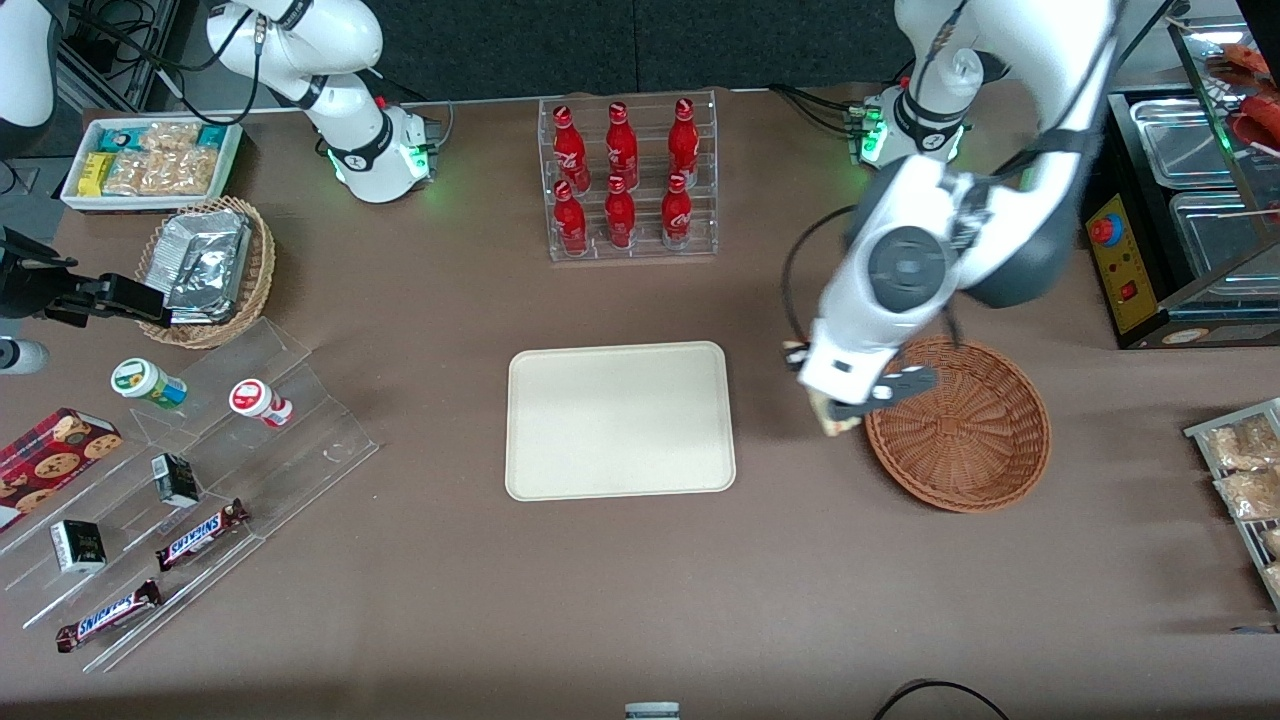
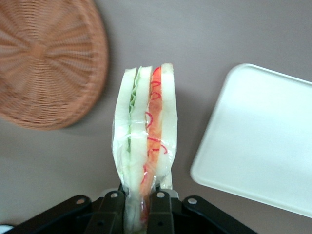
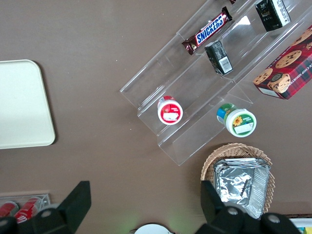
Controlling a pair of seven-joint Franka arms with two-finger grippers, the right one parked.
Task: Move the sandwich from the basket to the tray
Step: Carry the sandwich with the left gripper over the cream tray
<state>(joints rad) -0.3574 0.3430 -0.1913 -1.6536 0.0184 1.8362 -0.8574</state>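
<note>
Gripper (image 2: 141,207) is clamping the sandwich (image 2: 145,141) by its narrow end, fingers (image 2: 113,214) tight on the wrap. It is hanging above the table (image 1: 640,580) between the basket (image 1: 958,424) and the tray (image 1: 620,420), just beside the basket rim.

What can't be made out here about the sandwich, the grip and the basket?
- Sandwich: front view shows only a sliver under the arm; its held end is hidden between the fingers in the left wrist view.
- Gripper, shut on the sandwich, between basket and tray: its height above the table cannot be told.
- Basket: one edge covered by the arm in the front view, cut off by the frame in the left wrist view.
</note>
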